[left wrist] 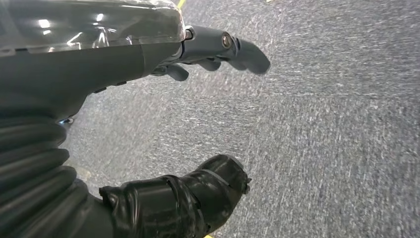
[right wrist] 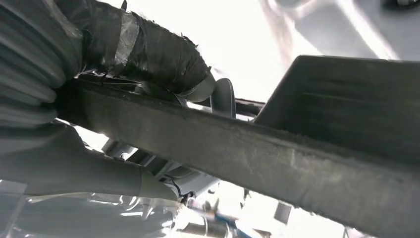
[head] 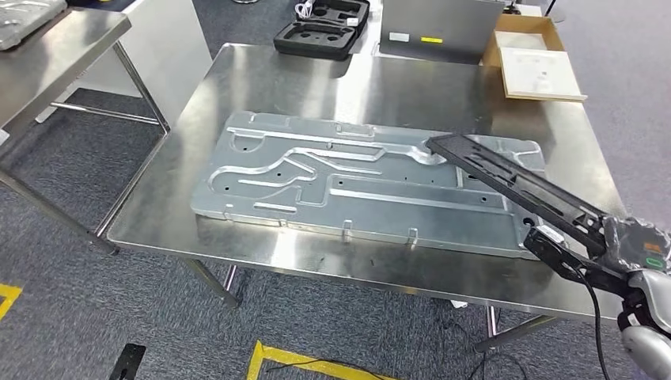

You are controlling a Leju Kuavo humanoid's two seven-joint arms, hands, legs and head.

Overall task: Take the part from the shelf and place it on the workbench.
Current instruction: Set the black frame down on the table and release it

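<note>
The right hand (head: pixel 633 252) has its fingers clamped on one end of a long black plastic part (head: pixel 506 180), reaching out over the stamped metal panel (head: pixel 316 170) on the steel workbench (head: pixel 380 87); it looks stiff, light but leverage-prone, while the left hand (left wrist: pixel 198 124) hangs fingers apart.

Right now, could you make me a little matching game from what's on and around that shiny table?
Things:
1. long black part
2. stamped metal panel
3. black foam case
4. cardboard box

Places:
A. far right corner of the table
B. flat on the table's middle
C. held in the right hand
D. far edge, left of the grey case

Pairs: 1-C, 2-B, 3-D, 4-A
</note>
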